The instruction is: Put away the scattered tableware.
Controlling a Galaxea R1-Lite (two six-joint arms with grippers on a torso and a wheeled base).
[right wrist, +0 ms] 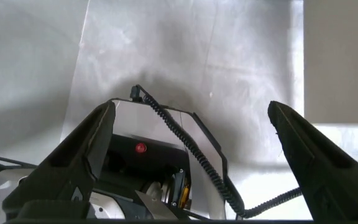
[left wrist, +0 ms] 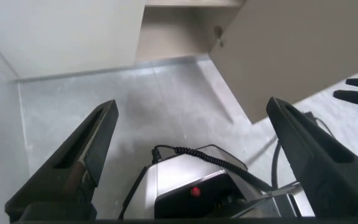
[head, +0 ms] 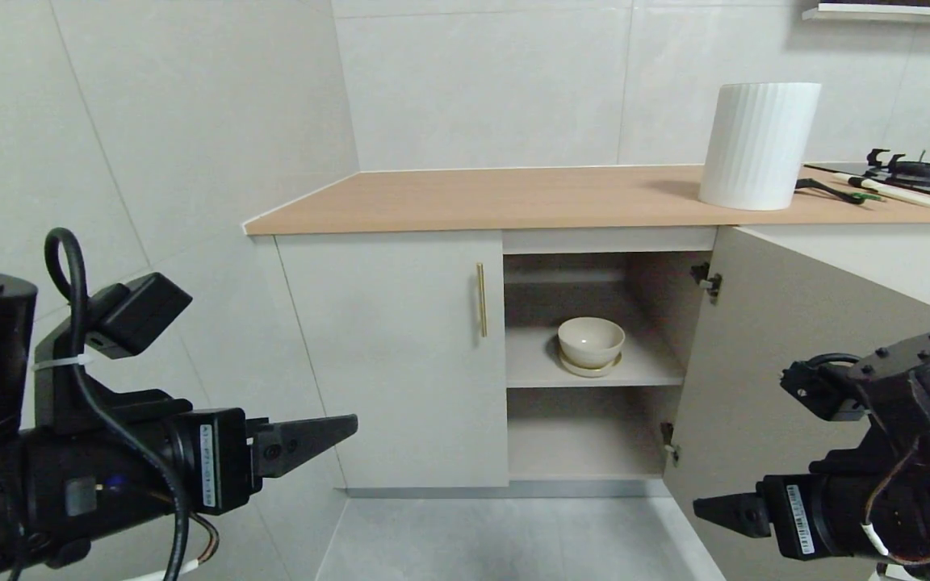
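bowl (head: 591,340) (on a saucer (head: 590,370)) shelved well beyond left claw (head: 346,424), right claw (head: 705,508).

The head camera looks forward and down at the cabinet (head: 392,355). Both wrist cameras face the floor (left wrist: 166,93) (the head view shares it).

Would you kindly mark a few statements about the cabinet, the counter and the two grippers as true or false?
1. The bowl sits on a plate on the cabinet's upper shelf. True.
2. Both cabinet doors are shut. False: the right door stands open; only the left door is shut.
3. The left gripper holds a spoon. False: it is open and empty.
4. A white ribbed container stands on the counter. True.
5. The right gripper is open. True.
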